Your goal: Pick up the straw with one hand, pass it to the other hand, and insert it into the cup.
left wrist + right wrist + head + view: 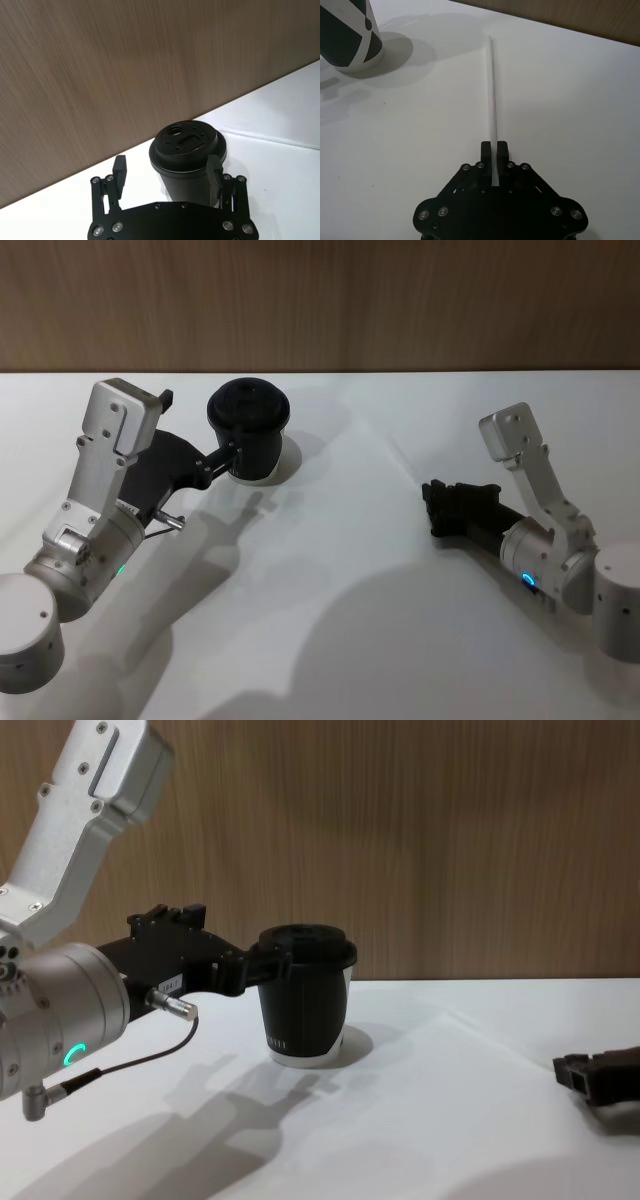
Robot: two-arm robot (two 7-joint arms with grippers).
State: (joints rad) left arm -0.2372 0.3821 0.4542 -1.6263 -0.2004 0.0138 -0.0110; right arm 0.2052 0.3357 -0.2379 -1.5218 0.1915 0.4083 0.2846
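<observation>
The smooth black cup (pixel 250 425) with its black lid stands upright at the back of the white table, left of centre. My left gripper (pixel 232 455) is open at the cup's lid height. In the left wrist view one finger (pixel 214 172) lies against the cup (pixel 187 145) and the other stands apart. My right gripper (pixel 430 508) rests low on the table at the right. In the right wrist view it (pixel 494 147) is shut on one end of the thin white straw (pixel 492 90), which lies along the table and points away from the gripper. The cup (pixel 350 35) stands off to one side of the straw's far end.
A wooden wall (pixel 320 300) runs along the table's far edge right behind the cup. A thin black cable (pixel 120 1065) hangs from the left wrist. White tabletop (pixel 340 570) stretches between the two arms.
</observation>
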